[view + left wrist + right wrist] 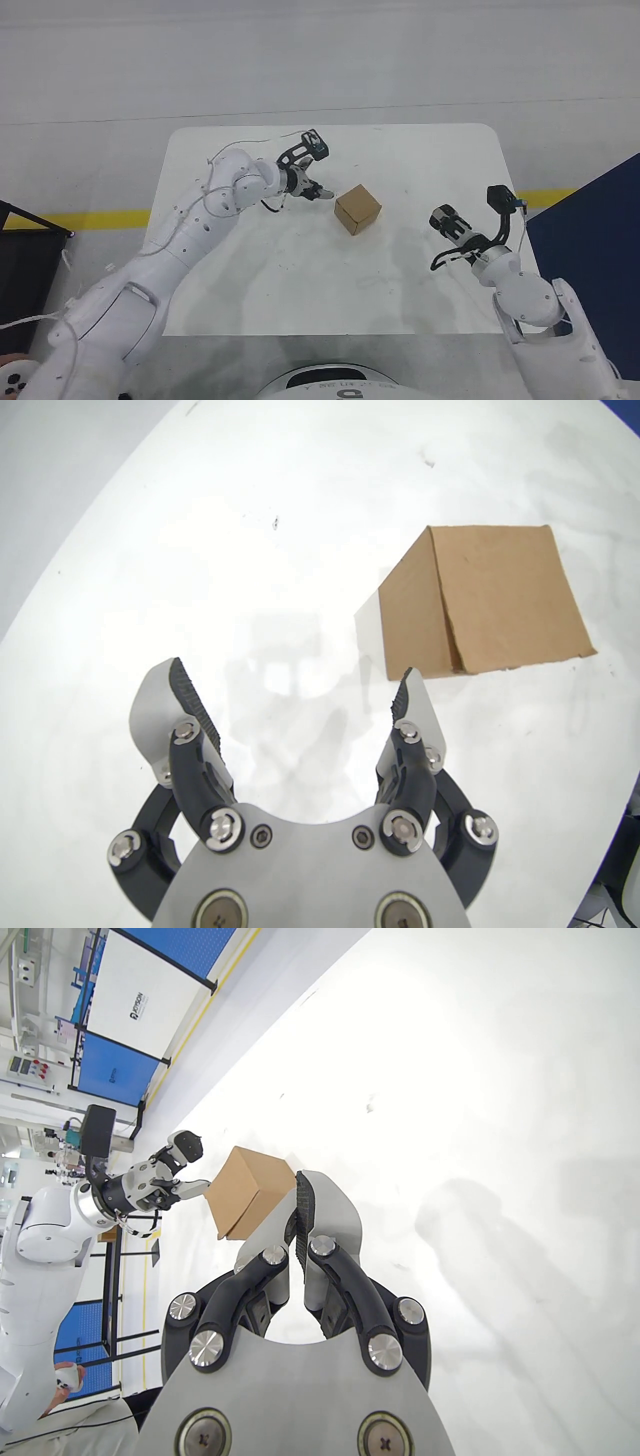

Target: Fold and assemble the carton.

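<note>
A small brown carton [357, 208] stands closed as a cube near the middle of the white table [400, 290]. My left gripper [318, 190] hangs just to its left, open, with nothing between its fingers. In the left wrist view the carton [480, 605] lies a short way beyond the open left gripper [295, 690], off to one side. My right gripper [441, 217] sits apart from the carton near the table's right side, shut and empty. The right wrist view shows the shut right gripper [299, 1208], the carton [247, 1190] behind it and the left gripper [192, 1168] beside the carton.
The table's right edge runs close to the right arm [520, 285]. A yellow floor line [90, 219] and a dark frame [20, 250] lie off the table's left. A blue panel [600, 230] stands at the right. The table front is bare.
</note>
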